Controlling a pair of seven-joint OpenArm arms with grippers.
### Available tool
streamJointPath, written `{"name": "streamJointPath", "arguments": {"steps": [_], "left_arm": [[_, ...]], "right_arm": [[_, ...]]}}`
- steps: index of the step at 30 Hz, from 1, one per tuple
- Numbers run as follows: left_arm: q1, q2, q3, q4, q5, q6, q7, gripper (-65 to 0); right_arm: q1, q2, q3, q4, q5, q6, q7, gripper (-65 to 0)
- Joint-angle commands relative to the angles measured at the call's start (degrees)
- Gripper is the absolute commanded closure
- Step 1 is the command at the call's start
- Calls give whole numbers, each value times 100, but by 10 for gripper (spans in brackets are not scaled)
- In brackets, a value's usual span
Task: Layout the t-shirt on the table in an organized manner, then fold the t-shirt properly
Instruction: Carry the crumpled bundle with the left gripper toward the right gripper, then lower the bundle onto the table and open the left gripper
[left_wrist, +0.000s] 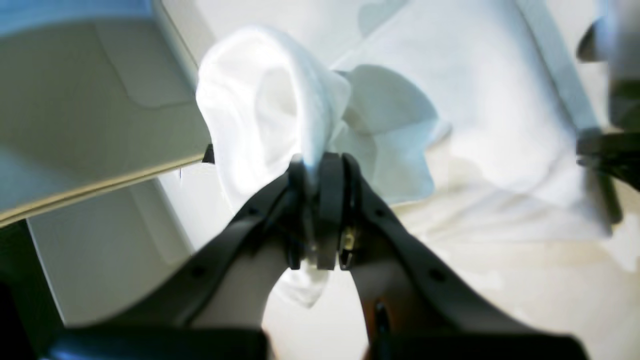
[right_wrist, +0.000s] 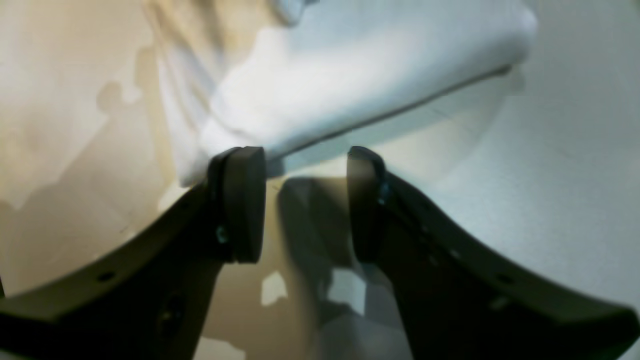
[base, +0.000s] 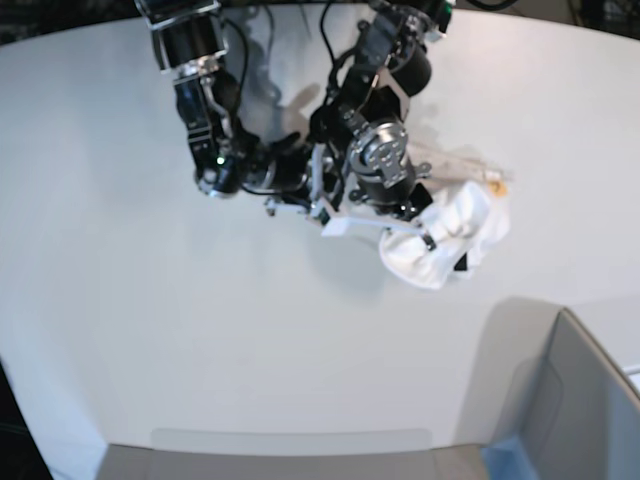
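Note:
The white t-shirt (base: 470, 225) is bunched on the table (base: 150, 300), right of centre, and an orange and a black patch show on it. My left gripper (left_wrist: 320, 170) is shut on a raised fold of the t-shirt (left_wrist: 270, 100); in the base view it (base: 432, 243) sits at the bundle's upper left edge. My right gripper (right_wrist: 305, 200) is open just above the table (right_wrist: 550, 200), with nothing between its pads. A rolled edge of the t-shirt (right_wrist: 350, 75) lies right beyond its fingertips, close to the left pad (right_wrist: 240, 200). In the base view the right gripper (base: 295, 200) is left of the left arm.
A grey box with a blue edge (base: 580, 400) stands at the near right corner, and the left wrist view shows it (left_wrist: 75, 100) close beside the lifted cloth. Both arms cross over the back middle of the table. The curved table edge runs along the back.

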Motion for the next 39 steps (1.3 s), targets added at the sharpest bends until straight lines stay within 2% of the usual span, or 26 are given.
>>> {"name": "streamJointPath", "arguments": {"steps": [1,12,18,20,26,29,35,39], "left_arm": [[-83,30,17,102,110,34,52,-20],[453,30,632,-654,92,34,52,-34],[427,30,668,-662,92,34,52,-162],[418,30,641,-662,92,34,52,-180],[418,13,632,-662,92,34,52,-180],[409,13,632,-662,92,34,52,-180],[198,-5,632,-654,101,34,52,-180],[128,-5,632,-654,101,34,52,-180]], "right_arm": [[98,-61,-25,72,79,78,52,-269],[151,-123,10,-157,79,78,60,-269],[107,-105,19,-332,88,78,438,-269],[10,-97,45,-280,88,78,535,-269],[-227,-26,731,-192,466,78,667,-269],[-227,229,748,-192,616,78,658,-269],[-254,334,766,-201,633,78,658,-269],[-315,440,1153,-174,633,78,658,-269]]}}
